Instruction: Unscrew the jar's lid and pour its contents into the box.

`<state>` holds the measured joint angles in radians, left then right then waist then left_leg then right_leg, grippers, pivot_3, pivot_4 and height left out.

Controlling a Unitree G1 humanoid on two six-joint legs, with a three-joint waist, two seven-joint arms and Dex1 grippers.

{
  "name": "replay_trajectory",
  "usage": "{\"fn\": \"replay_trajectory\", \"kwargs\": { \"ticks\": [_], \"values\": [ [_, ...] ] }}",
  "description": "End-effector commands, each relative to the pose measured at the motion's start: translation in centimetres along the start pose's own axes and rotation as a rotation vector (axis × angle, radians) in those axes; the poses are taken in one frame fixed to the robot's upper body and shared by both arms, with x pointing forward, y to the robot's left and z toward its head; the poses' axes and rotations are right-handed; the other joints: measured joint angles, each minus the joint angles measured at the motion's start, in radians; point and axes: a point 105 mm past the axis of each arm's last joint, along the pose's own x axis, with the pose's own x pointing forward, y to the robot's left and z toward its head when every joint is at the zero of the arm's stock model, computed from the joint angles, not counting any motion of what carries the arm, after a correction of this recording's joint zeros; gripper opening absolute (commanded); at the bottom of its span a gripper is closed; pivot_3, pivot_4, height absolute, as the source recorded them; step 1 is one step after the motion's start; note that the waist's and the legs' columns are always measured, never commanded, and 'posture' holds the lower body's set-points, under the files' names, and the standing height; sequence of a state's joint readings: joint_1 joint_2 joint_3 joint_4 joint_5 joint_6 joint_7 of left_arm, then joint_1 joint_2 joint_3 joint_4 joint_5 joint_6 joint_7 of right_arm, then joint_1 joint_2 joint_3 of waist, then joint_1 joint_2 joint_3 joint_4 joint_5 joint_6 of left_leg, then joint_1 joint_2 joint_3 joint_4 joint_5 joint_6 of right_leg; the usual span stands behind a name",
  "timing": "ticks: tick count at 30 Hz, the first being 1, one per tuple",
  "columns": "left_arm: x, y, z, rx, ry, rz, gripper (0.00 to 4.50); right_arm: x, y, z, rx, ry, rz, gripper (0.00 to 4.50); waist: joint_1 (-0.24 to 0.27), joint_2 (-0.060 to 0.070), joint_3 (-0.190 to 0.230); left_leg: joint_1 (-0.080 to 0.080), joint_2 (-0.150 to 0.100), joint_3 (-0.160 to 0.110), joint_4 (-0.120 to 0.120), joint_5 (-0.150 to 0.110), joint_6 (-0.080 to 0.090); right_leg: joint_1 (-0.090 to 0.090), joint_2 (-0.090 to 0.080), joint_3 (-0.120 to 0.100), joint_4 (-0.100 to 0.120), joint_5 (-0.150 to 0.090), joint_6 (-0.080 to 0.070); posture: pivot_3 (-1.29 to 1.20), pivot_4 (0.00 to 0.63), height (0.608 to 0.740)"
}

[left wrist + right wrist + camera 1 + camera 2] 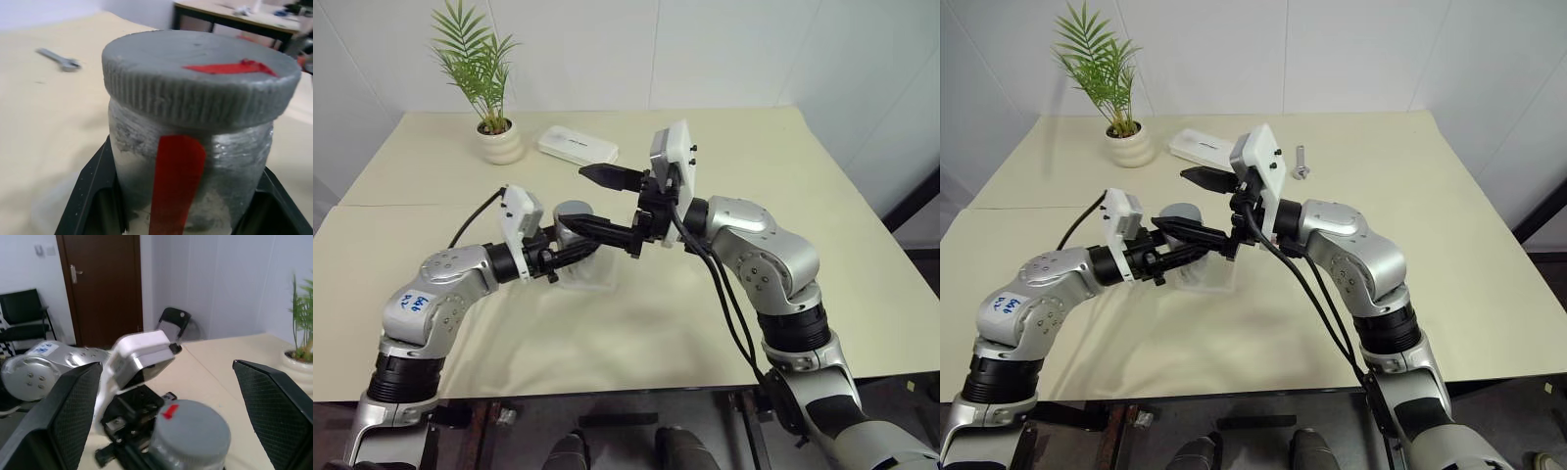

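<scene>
My left gripper (574, 251) is shut on the clear jar (195, 161), which it holds upright low over the table's middle, red mark facing the wrist camera. The grey lid (195, 73) with a red mark on top sits on the jar. My right gripper (578, 198) reaches in from the right, open, with the lid (573, 210) lying between the lines of its two fingers. The clear box (587, 279) lies on the table just under and behind the jar. The jar's wall is cloudy, so the contents are hidden.
A cream plant pot (499, 143) with a palm stands at the back left. A flat white device (578, 145) lies beside it. A silver wrench (1301, 162) lies further right. The table's near edge runs close below both arms.
</scene>
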<state>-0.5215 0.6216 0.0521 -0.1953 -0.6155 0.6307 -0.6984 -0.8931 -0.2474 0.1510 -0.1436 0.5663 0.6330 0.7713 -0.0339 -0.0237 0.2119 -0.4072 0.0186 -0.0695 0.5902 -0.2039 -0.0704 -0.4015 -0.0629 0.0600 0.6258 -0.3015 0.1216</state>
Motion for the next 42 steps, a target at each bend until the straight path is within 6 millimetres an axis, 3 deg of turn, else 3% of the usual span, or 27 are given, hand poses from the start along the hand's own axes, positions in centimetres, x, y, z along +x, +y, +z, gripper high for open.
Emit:
{"fn": "replay_trajectory", "kwargs": {
  "ticks": [1,17,20,24,30,33,37,42],
  "values": [
    [0.6,-1.0,1.3,0.07,-0.029,-0.047,1.93,0.5,0.3,-0.2,0.002,0.0,0.0,4.5,0.002,0.0,0.0,0.0,0.0,0.0,0.0,0.0,0.0,-0.001,0.0,0.0,0.0,0.0,0.0,0.0,0.15,0.74],
    [1.1,-1.3,1.3,0.093,-0.024,-0.078,1.93,0.4,0.2,-2.1,0.047,0.071,-0.024,4.5,0.001,0.0,0.0,-0.001,0.0,0.0,0.0,0.0,0.0,-0.002,0.0,0.0,0.001,0.0,0.0,0.0,0.15,0.74],
    [1.4,-1.5,1.5,0.095,-0.032,-0.085,1.93,0.3,0.1,-2.3,0.048,0.076,-0.026,3.85,0.002,0.0,0.0,-0.001,0.0,0.0,0.0,0.0,0.0,-0.002,0.0,0.0,0.001,0.0,0.0,0.0,0.15,0.74],
    [1.5,-1.5,1.8,0.1,-0.043,-0.086,1.93,0.1,-0.1,-2.7,0.05,0.086,-0.035,2.52,0.001,0.0,0.0,-0.001,0.0,0.0,0.0,0.0,0.0,-0.002,0.0,0.0,0.001,0.0,0.0,0.0,0.15,0.74],
    [1.4,-1.4,2.0,0.102,-0.054,-0.081,1.93,-0.3,-0.7,-2.3,0.067,0.066,-0.051,2.52,0.001,0.0,0.0,-0.001,0.0,0.0,0.0,0.0,0.0,-0.002,0.0,0.0,0.001,0.0,0.0,0.0,0.15,0.74],
    [1.3,-1.4,1.9,0.102,-0.053,-0.077,1.93,-0.3,-0.5,-1.4,0.103,0.026,-0.022,3.13,0.002,0.0,0.0,-0.001,0.0,0.0,0.0,0.0,0.0,-0.002,0.0,0.0,0.002,0.0,0.0,0.0,0.15,0.74],
    [1.1,-1.3,1.8,0.101,-0.045,-0.075,1.93,-0.4,-1.0,-1.1,0.055,0.036,-0.043,4.44,0.001,0.0,0.0,-0.001,0.0,0.0,0.0,0.0,0.0,-0.002,0.0,0.0,0.002,0.0,0.0,0.0,0.15,0.74],
    [1.0,-1.3,1.7,0.101,-0.043,-0.077,1.93,-0.5,-1.0,-1.4,0.032,0.072,-0.036,4.48,0.002,0.0,0.0,-0.001,0.0,0.0,0.0,0.0,0.0,-0.002,0.0,0.0,0.001,0.0,0.0,0.0,0.15,0.74]
  ]
}}
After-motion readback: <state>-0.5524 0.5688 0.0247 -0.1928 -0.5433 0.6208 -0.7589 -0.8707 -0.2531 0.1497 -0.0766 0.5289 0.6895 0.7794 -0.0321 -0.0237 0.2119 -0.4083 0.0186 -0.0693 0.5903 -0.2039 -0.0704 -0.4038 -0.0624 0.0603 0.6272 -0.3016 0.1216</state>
